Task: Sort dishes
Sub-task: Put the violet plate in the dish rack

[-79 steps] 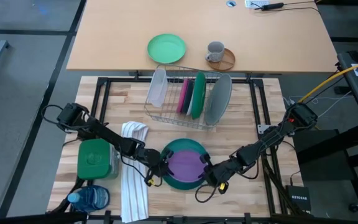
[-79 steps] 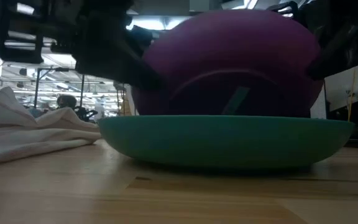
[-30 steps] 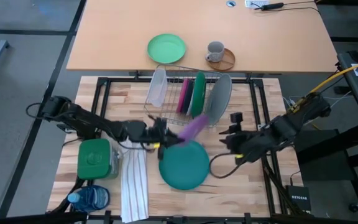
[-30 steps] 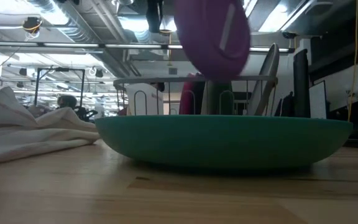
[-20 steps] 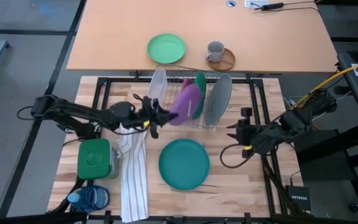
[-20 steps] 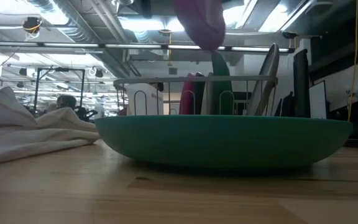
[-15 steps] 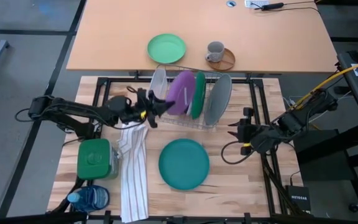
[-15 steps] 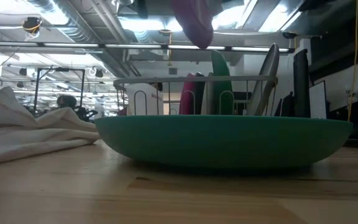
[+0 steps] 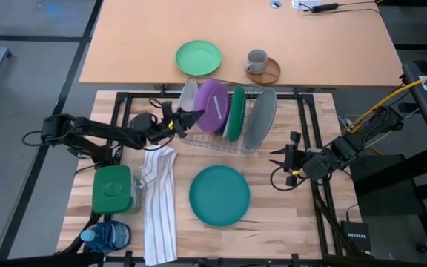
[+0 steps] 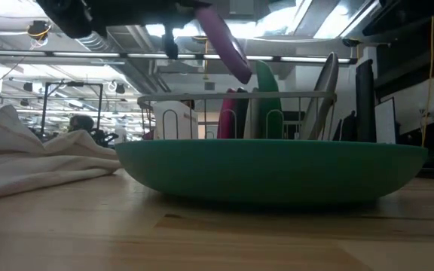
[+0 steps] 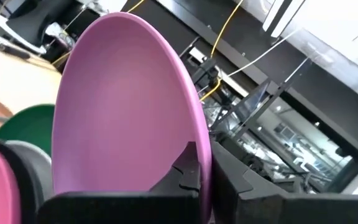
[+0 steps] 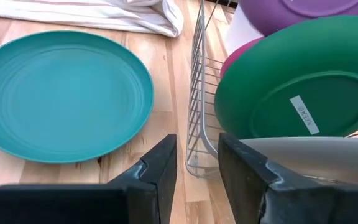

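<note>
Left end effector (image 9: 186, 119) clamped on purple plate (image 9: 213, 106), tilted above wire dish rack (image 9: 237, 146). Right end effector (image 9: 283, 165) open, beside teal plate (image 9: 219, 195) flat on table (image 9: 273, 204).

Illumination is bright and even, supplied by ceiling strip lights (image 10: 224, 59) visible in the low view. Shadows are soft. The teal plate (image 10: 270, 169) appears blurred there; distant room detail is hazy.
</note>
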